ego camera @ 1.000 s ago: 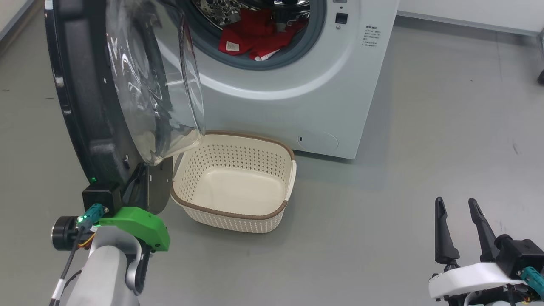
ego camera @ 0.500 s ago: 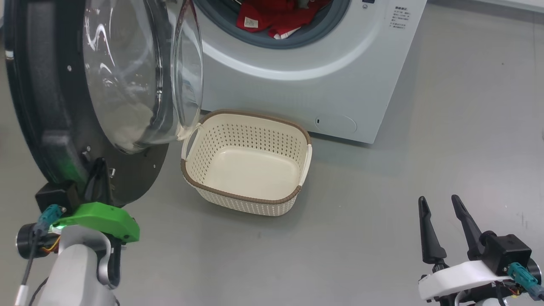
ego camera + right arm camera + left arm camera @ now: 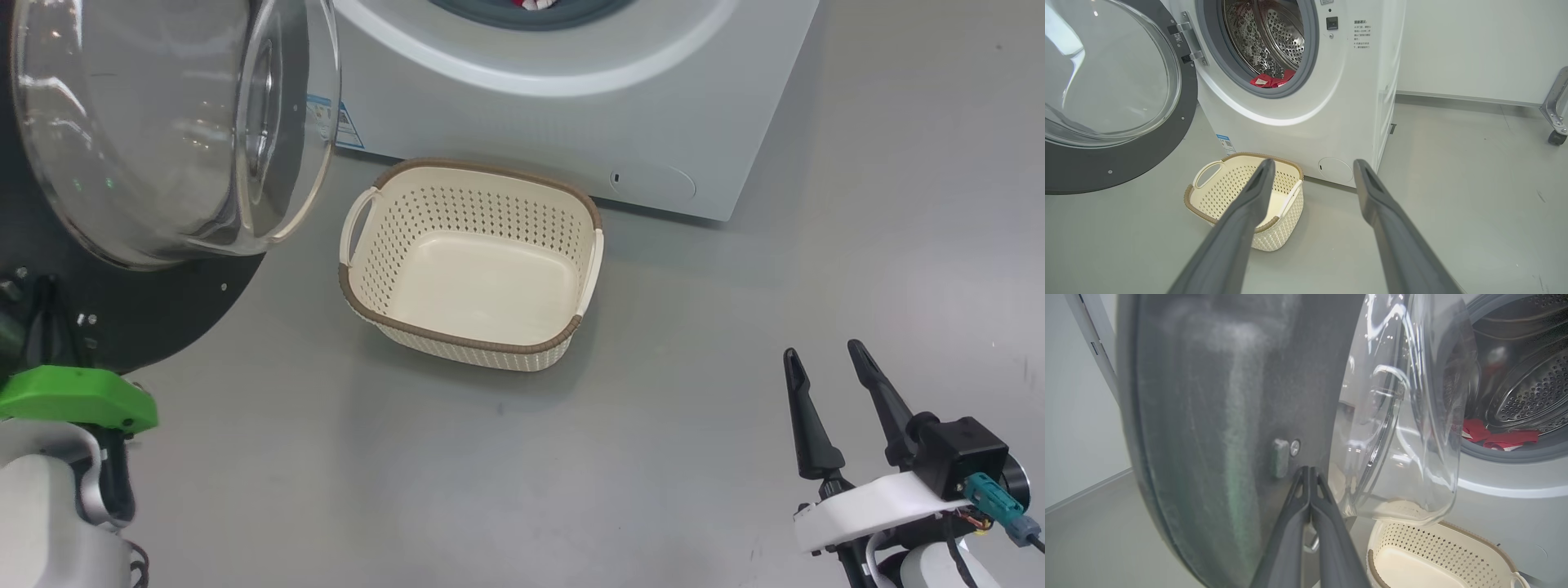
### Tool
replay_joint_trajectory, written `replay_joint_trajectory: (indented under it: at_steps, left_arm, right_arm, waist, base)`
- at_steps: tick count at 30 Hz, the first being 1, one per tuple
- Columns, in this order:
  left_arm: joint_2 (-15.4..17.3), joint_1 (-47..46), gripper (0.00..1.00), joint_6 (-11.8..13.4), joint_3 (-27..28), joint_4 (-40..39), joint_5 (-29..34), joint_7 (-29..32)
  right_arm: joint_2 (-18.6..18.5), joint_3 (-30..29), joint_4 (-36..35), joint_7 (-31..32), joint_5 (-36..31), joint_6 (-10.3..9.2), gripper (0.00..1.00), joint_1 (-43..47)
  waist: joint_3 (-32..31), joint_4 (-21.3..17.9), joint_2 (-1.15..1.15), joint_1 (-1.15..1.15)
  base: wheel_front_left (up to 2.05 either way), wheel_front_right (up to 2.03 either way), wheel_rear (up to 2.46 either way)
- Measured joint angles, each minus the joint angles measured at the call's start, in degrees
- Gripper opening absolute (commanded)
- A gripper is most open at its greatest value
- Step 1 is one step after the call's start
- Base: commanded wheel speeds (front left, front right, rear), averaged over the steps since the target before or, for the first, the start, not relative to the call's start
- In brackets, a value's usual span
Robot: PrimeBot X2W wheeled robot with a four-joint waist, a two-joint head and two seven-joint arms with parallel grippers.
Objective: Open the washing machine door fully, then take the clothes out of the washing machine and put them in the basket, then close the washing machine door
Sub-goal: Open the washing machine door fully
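While the washing machine door [image 3: 163, 122] stood swung far out from the washing machine [image 3: 1290, 134], the first step looked almost done. The left end effector [image 3: 1309, 469] had its two fingers pressed together, pinching nothing. Its tips were right at the dark inner side of the door, but I could not tell if they touched it. The right end effector [image 3: 820, 351] hung spread and empty, well away from the front of the machine. The red clothes [image 3: 1271, 80] lay inside the machine, low at the front of the drum. The basket [image 3: 469, 339] sat empty on the floor [image 3: 735, 327] just in front of the machine. I think the next move called for the left arm to leave the door. Then one end effector would need to reach into the machine, spread wide, and pinch the red cloth.
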Motion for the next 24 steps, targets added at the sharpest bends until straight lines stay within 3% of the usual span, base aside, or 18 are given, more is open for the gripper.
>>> replay_joint_trajectory:
  at_steps: [24]
  left_arm:
    - [10.1, -6.1, 0.00, 0.1, 10.6, 2.3, -6.5, 0.8]
  right_arm:
    - [-2.4, -0.1, -2.5, 2.6, -2.8, -0.08, 1.00, -4.9]
  waist:
    - [10.6, -2.2, 0.00, 0.00]
  base:
    - [0.00, 0.00, 0.00]
